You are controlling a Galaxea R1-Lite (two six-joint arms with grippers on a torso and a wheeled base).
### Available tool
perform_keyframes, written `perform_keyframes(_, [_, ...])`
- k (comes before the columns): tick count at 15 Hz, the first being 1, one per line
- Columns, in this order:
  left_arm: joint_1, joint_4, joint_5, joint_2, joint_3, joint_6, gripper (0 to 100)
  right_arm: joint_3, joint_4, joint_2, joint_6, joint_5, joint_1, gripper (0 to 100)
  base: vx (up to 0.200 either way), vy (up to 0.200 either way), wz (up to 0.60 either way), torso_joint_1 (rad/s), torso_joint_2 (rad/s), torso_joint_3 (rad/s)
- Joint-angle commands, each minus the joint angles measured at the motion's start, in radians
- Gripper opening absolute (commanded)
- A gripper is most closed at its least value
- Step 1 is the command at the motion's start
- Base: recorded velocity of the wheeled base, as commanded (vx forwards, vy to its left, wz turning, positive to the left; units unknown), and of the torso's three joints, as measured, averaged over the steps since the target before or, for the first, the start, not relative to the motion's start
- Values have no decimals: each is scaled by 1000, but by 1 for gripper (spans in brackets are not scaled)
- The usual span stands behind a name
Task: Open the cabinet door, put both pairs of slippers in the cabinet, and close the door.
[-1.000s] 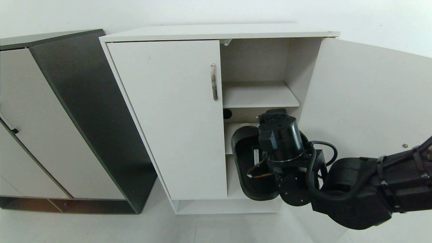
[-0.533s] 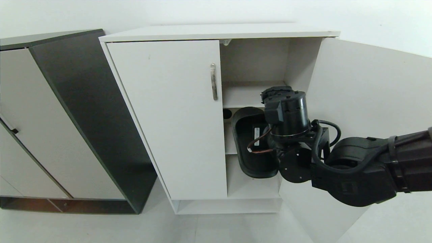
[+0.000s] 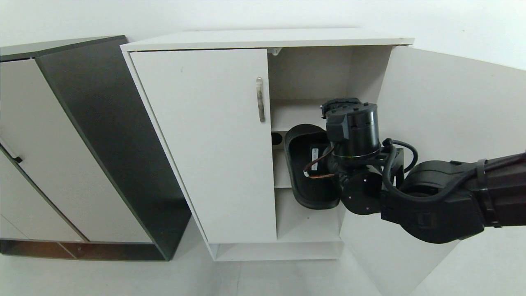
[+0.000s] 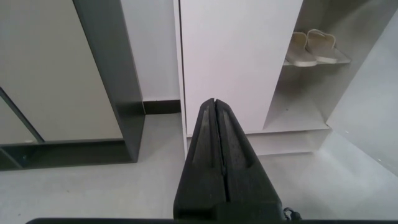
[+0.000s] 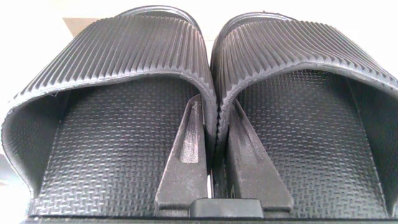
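1. Cabinet (image 3: 267,39): the right door (image 3: 435,135) stands swung wide open and the left door (image 3: 205,144) is closed. The open side gives the right arm free entry.

2. Right gripper (image 5: 216,107): its fingers (image 5: 186,162) are clenched on the 2 adjoining inner side walls of the black slippers (image 3: 310,172). This single pinch carries both as 1 pair, side by side.

3. Position: the black slippers hang in front of the open half of the cabinet, at about mid height, and are not yet set down on any shelf.

4. Orientation: the long axis of each slipper runs in line with the fingers. The heels lie nearest the wrist and the ribbed straps and toes point away from it, judged to be into the cabinet.

5. Pale slippers (image 4: 314,48): this pair sits on a shelf (image 4: 343,60) inside the cabinet, toes inward.

6. Left gripper (image 4: 214,106): its fingers are pressed together on nothing. It hangs low over the floor in front of the cabinet, well apart from the work.
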Motion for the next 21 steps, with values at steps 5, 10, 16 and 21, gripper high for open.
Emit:
perform_keyframes(5, [0,0,0,1,0,1,0,-9,0,-4,-20,0,-1,0,200,0,0,-2,0,2])
perform_keyframes(10, [0,0,0,1,0,0,0,-17,0,-2,-20,0,-1,0,200,0,0,2,2,2])
perform_keyframes(16, [0,0,0,1,0,0,0,-8,-5,-2,-14,0,-1,0,100,0,0,3,0,3])
perform_keyframes(21, [0,0,2,1,0,-2,0,7,-36,8,-20,52,-19,0,0,0,0,0,0,0])
